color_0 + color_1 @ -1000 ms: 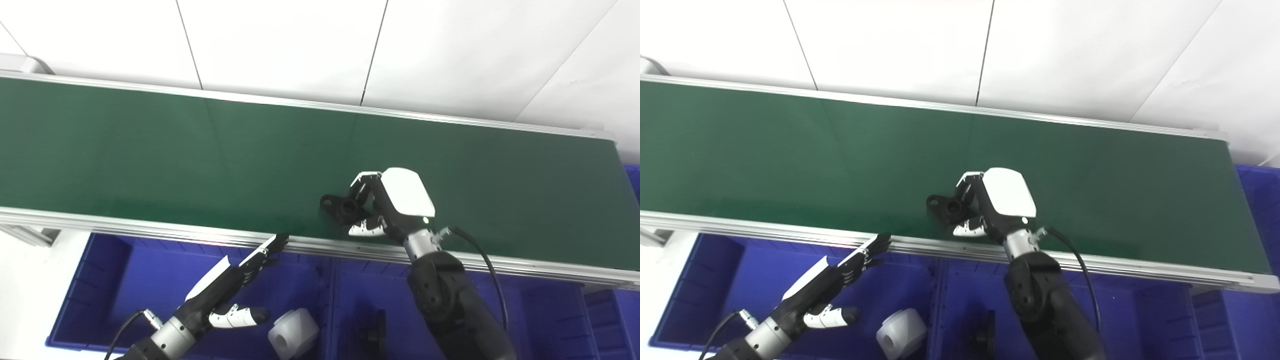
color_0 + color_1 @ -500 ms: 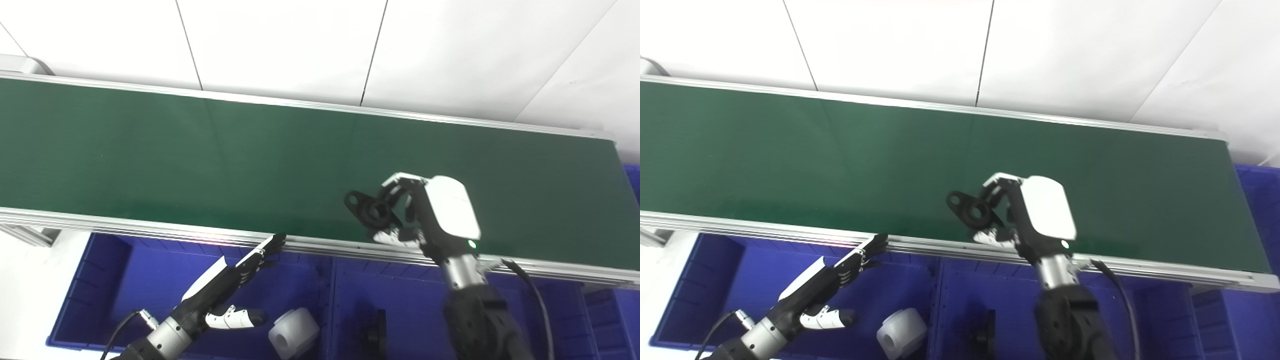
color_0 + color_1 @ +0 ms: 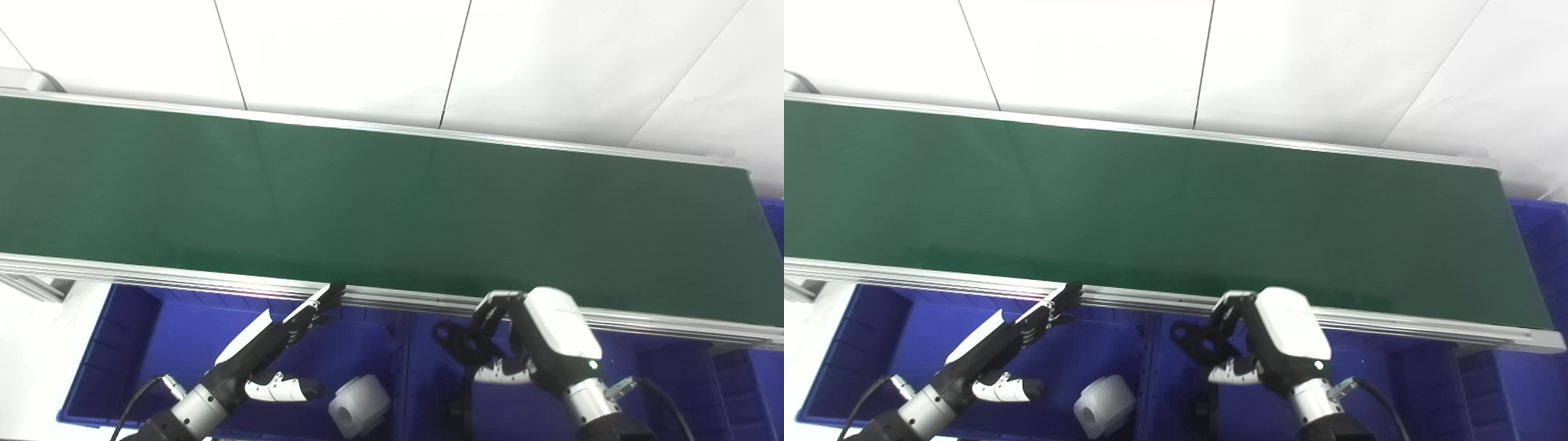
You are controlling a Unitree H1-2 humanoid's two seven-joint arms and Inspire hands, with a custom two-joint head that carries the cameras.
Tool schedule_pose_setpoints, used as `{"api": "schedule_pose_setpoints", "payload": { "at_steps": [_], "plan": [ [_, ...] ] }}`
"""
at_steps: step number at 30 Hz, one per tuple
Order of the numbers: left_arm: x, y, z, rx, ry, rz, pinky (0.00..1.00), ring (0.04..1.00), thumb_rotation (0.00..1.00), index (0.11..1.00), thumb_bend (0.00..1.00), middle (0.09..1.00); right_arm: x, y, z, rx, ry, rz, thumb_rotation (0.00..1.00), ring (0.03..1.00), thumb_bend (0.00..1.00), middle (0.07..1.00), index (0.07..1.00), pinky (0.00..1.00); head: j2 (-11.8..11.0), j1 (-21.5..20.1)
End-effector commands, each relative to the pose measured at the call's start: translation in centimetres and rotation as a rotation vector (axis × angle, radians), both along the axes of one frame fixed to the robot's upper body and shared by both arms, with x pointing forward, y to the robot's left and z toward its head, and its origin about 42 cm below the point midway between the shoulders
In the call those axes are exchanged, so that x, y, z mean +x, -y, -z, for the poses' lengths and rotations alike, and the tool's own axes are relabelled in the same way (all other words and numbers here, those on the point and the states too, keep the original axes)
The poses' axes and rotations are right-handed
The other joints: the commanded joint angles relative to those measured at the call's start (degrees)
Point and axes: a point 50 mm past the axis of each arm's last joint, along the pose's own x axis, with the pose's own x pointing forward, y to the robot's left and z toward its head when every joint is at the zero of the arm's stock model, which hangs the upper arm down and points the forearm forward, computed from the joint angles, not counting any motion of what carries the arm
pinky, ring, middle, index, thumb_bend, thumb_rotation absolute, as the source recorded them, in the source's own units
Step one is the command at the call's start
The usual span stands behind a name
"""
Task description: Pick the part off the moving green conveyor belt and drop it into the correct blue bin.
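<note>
One belt point(image 3: 367, 196), green, spans the frame from 9 to 3 o'clock and carries nothing in view. Blue bins sit below its near rail: left bin point(image 3: 147, 343) at 7 o'clock with a white cylinder point(image 3: 359, 407) by its right wall, middle bin point(image 3: 429, 380) at 6 o'clock with a dark piece point(image 3: 458, 411) on its floor. Right hand point(image 3: 539, 355), at 5 o'clock, has its fingers curled around the black part point(image 3: 456, 343), which hangs clear of the belt and above the middle bin. Left hand point(image 3: 269, 349) holds nothing, fingers straight and close together, thumb apart, tips near the rail. Step judged: carry done, release pending. Next move calls for opening the fingers while the part is well inside the bin walls; dark piece below suggests the correct bin.
</note>
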Motion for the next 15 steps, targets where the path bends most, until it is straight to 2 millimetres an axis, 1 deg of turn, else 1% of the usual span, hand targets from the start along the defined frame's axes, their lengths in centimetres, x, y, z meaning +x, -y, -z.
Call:
{"api": "schedule_pose_setpoints", "payload": {
  "at_steps": [1,3,7,9,11,12,13,14,15],
  "plan": [
    [0.4,-0.4,-1.1,-0.015,0.036,-0.003,0.93,0.970,0.71,1.000,0.76,1.000,0.1,0.0,-0.1,-0.047,-0.033,-0.052,0.00,0.210,0.53,0.470,0.489,0.13,0.4,-0.2],
    [0.3,-0.5,-1.3,-0.016,0.036,-0.004,0.92,0.965,0.70,1.000,0.75,1.000,0.4,-0.3,0.6,-0.105,-0.107,-0.085,0.00,0.221,0.53,0.471,0.489,0.14,0.7,-0.2],
    [0.2,-0.5,-1.5,-0.019,0.030,-0.008,0.91,0.956,0.70,1.000,0.76,0.997,1.0,-0.7,1.6,-0.181,-0.199,-0.127,0.00,0.312,0.53,0.478,0.490,0.22,1.0,-0.1],
    [0.2,-0.5,-1.5,-0.021,0.023,-0.012,0.91,0.954,0.69,1.000,0.76,0.995,1.3,-1.0,2.1,-0.214,-0.215,-0.139,0.00,0.304,0.53,0.477,0.489,0.22,1.1,-0.1],
    [0.1,-0.5,-1.6,-0.020,0.020,-0.011,0.90,0.954,0.70,1.000,0.77,0.995,1.5,-1.2,2.4,-0.248,-0.227,-0.157,0.00,0.268,0.53,0.473,0.492,0.19,1.2,-0.1],
    [0.1,-0.6,-1.6,-0.018,0.020,-0.010,0.91,0.955,0.70,1.000,0.77,0.997,1.5,-1.3,2.4,-0.261,-0.232,-0.168,0.00,0.366,0.53,0.480,0.548,0.29,1.3,-0.1],
    [0.1,-0.6,-1.7,-0.016,0.020,-0.010,0.91,0.955,0.71,1.000,0.77,0.996,1.5,-1.3,2.4,-0.272,-0.233,-0.176,0.00,0.454,0.55,0.487,0.704,0.38,1.3,-0.1],
    [0.1,-0.6,-1.7,-0.013,0.021,-0.010,0.91,0.955,0.71,1.000,0.78,0.996,1.5,-1.4,2.3,-0.283,-0.234,-0.181,0.00,0.464,0.55,0.487,0.720,0.39,1.4,-0.1],
    [0.1,-0.6,-1.8,-0.011,0.022,-0.009,0.90,0.954,0.71,1.000,0.77,0.995,1.4,-1.4,2.3,-0.290,-0.235,-0.182,0.11,0.541,0.63,0.594,0.767,0.47,1.4,0.0]
  ]
}}
